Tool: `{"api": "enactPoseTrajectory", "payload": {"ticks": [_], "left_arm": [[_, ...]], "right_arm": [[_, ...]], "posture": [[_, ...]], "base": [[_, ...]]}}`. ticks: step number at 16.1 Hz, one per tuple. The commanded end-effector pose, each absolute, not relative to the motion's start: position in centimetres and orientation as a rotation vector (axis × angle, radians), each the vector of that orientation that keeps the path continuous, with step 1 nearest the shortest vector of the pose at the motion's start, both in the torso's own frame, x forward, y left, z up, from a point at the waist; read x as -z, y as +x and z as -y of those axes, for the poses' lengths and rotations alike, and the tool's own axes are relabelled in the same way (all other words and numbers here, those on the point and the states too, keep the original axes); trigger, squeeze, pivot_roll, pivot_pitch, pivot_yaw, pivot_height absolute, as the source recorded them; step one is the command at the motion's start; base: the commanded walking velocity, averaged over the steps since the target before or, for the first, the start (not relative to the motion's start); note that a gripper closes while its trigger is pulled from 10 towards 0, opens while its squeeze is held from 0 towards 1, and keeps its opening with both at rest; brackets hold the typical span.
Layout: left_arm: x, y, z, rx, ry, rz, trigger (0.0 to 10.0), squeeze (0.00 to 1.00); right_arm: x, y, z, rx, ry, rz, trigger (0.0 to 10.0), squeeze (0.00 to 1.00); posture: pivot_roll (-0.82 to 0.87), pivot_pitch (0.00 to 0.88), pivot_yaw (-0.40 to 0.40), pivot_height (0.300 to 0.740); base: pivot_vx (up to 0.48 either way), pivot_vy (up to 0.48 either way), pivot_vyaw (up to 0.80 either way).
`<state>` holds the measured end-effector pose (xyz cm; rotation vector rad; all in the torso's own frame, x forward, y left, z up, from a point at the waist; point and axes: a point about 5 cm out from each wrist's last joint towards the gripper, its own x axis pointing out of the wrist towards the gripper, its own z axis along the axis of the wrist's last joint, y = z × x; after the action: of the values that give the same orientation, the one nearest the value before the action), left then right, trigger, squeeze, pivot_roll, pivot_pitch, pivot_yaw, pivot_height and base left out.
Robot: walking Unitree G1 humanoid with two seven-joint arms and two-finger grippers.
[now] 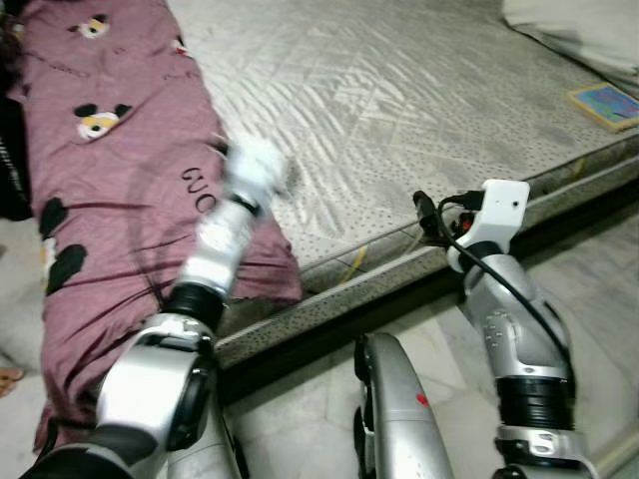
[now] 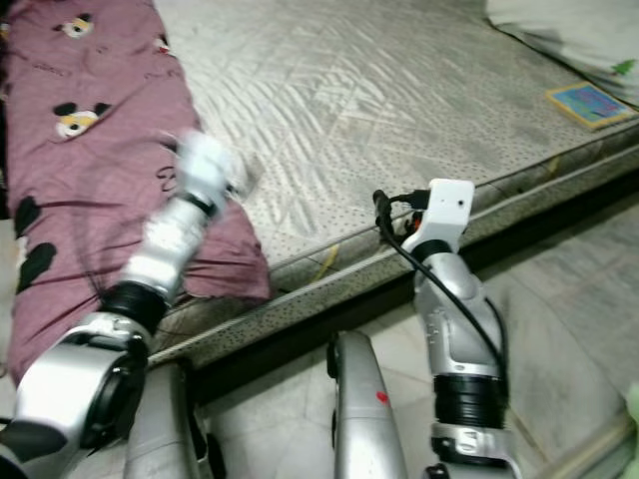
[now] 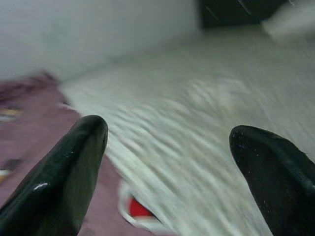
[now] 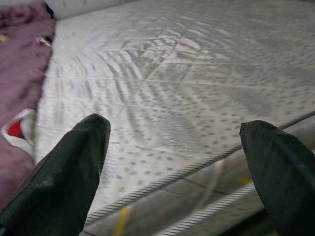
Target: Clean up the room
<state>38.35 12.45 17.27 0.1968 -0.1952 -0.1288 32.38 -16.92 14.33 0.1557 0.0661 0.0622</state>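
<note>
A maroon blanket (image 1: 110, 150) with cartoon prints lies along the left side of a bare grey mattress (image 1: 399, 100) and hangs over its front edge. My left arm (image 1: 225, 239) reaches up over the blanket's edge, its wrist blurred. The left gripper (image 3: 167, 162) is open, with blanket and mattress beyond its fingers (image 3: 64, 172) and nothing between them. My right arm (image 1: 499, 289) stands at the mattress's front edge. The right gripper (image 4: 172, 162) is open and empty, pointing across the mattress, with the blanket (image 4: 19, 73) off to one side.
A colourful book (image 1: 606, 105) lies near the mattress's right edge, and white bedding (image 1: 579, 30) sits at the far right corner. Pale tiled floor (image 1: 599, 279) runs along the front of the mattress. My own legs (image 1: 394, 409) show at the bottom.
</note>
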Motion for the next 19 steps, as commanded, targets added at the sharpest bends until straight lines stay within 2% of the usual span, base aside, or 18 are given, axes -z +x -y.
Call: {"api": "enactPoseTrajectory", "payload": {"ticks": [1, 5, 8, 12, 19], "left_arm": [[-17.0, 37.5, -15.1, 0.004, 0.112, 0.223, 10.0, 0.00], [-15.0, 33.3, -20.6, -0.217, 0.123, 0.267, 10.0, 0.00], [-14.1, 30.7, -22.1, -0.258, 0.138, 0.256, 10.0, 0.00], [-14.2, 30.4, -22.4, -0.274, 0.145, 0.246, 10.0, 0.00], [-15.0, 30.9, -21.5, -0.237, 0.119, 0.240, 10.0, 0.00]], "right_arm": [[-14.7, 32.9, 16.1, -0.080, 0.164, -0.034, 10.0, 0.00], [-14.4, 34.2, 13.7, -0.124, 0.203, -0.007, 10.0, 0.00], [-15.1, 35.0, 12.4, -0.181, 0.251, 0.056, 10.0, 0.00], [-15.5, 35.4, 11.3, -0.208, 0.279, 0.083, 10.0, 0.00], [-15.2, 35.7, 11.7, -0.191, 0.284, 0.095, 10.0, 0.00]], "posture": [[-0.14, 0.000, 0.031, 0.536], [-0.07, 0.000, 0.014, 0.536], [-0.05, 0.000, 0.002, 0.541], [-0.04, 0.000, 0.016, 0.580], [-0.05, 0.000, 0.022, 0.663]], "base": [[0.000, 0.000, 0.00], [0.000, 0.000, 0.00], [0.000, 0.000, 0.00], [0.000, 0.000, 0.00], [0.000, 0.000, 0.00]]}}
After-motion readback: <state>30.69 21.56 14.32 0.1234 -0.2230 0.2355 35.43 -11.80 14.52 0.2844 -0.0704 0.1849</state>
